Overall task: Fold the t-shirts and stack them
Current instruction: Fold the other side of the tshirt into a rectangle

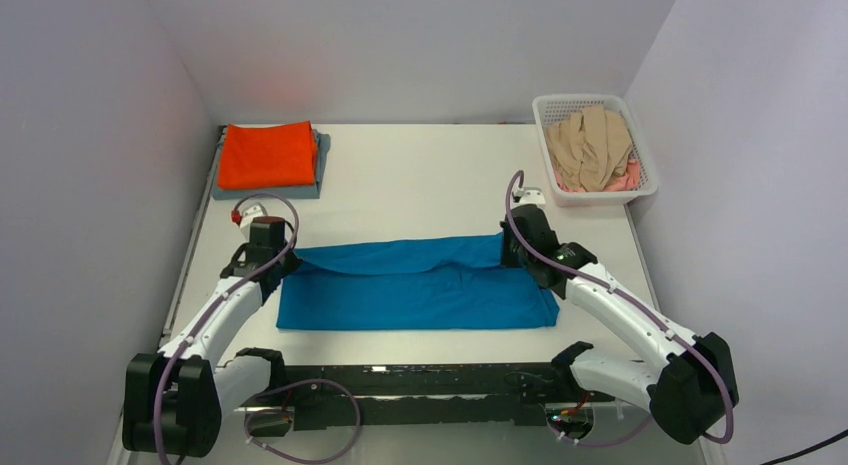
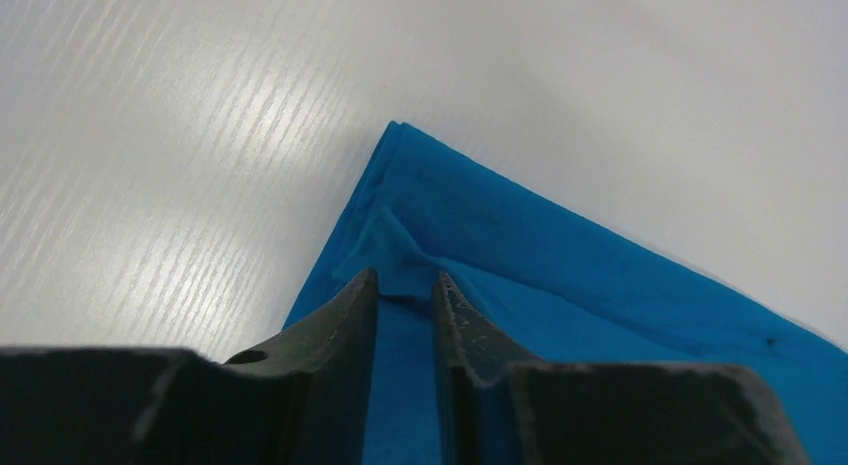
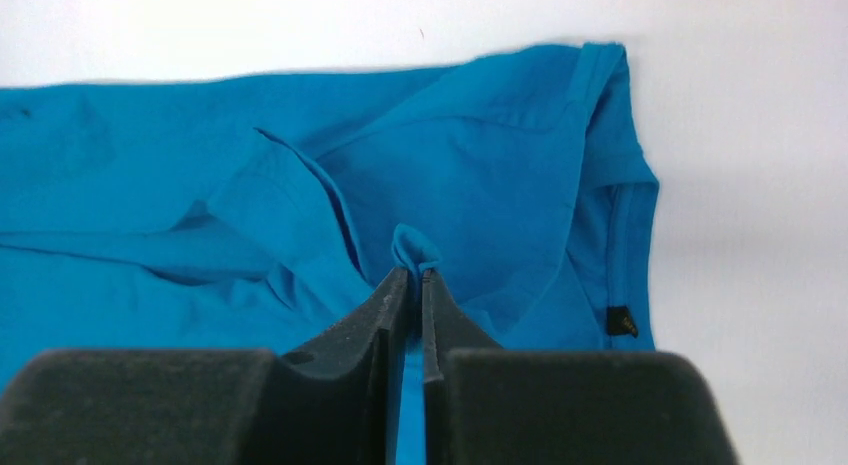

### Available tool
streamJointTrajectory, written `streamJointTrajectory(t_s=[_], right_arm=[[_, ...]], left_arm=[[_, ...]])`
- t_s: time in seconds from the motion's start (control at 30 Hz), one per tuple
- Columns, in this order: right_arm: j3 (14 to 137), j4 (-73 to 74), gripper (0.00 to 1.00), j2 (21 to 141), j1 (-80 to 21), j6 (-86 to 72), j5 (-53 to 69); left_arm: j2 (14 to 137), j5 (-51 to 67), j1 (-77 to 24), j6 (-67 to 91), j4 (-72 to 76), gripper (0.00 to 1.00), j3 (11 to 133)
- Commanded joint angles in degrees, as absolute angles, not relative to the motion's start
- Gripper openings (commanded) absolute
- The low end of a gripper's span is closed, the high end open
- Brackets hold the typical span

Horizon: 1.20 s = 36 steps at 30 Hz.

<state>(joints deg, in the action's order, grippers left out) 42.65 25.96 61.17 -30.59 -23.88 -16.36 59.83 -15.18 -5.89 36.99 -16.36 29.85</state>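
Observation:
A teal-blue t-shirt [image 1: 415,290] lies spread across the middle of the table, with its far edge drawn up and partly folded toward the front. My left gripper [image 1: 283,257] is slightly open at the shirt's far left corner; the left wrist view shows the blue cloth [image 2: 520,255] lying loose beyond the parted tips of the gripper [image 2: 406,280]. My right gripper [image 1: 513,247] is shut on the far right edge; the right wrist view shows a small loop of the shirt [image 3: 470,175] squeezed between its nearly closed tips [image 3: 415,272]. A folded orange t-shirt [image 1: 268,153] lies on a folded grey t-shirt [image 1: 318,180] at the back left.
A white lattice basket [image 1: 640,190] stands at the back right and holds a crumpled beige shirt [image 1: 590,145] over a pink one [image 1: 625,178]. Walls close in the table on the left, back and right. Both arm bases sit at the near edge.

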Motion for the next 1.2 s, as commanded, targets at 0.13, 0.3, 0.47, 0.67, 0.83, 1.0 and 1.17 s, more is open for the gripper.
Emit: streamJointTrajectory(t_s=[0.13,0.3,0.47,0.67,0.83,1.0,1.17], right_arm=[[37.44,37.46,0.34,55.49,-31.29,-34.86,-8.39],[38.25,44.24,0.71,48.79,-31.33,-36.12,-6.77],[39.82,37.48,1.0,49.73,-31.3,-34.98,-8.17],[42.76,22.28,1.0,60.98,-30.81,-32.95,-6.8],[47.41,19.82,1.0,73.09,-29.56,-33.87,-7.3],[45.61,18.96,1.0,76.07,-28.49,-36.43,-5.12],[41.6,19.96,1.0,75.35,-27.36,-37.69,-4.88]], left_arm=[[51.65,-22.86,-5.98,44.21,-28.49,0.6,30.11],[42.58,-22.78,-6.06,47.21,-33.84,0.99,34.28],[43.55,-6.26,-6.13,39.76,-23.19,0.99,36.89],[66.34,8.17,-6.82,34.31,-18.04,0.99,43.05],[77.44,7.96,-6.86,34.05,-18.15,0.99,42.81],[77.95,-3.9,-5.86,34.23,-22.77,0.99,38.58],[75.94,-4.96,-1.23,34.96,-22.7,0.99,33.99]])
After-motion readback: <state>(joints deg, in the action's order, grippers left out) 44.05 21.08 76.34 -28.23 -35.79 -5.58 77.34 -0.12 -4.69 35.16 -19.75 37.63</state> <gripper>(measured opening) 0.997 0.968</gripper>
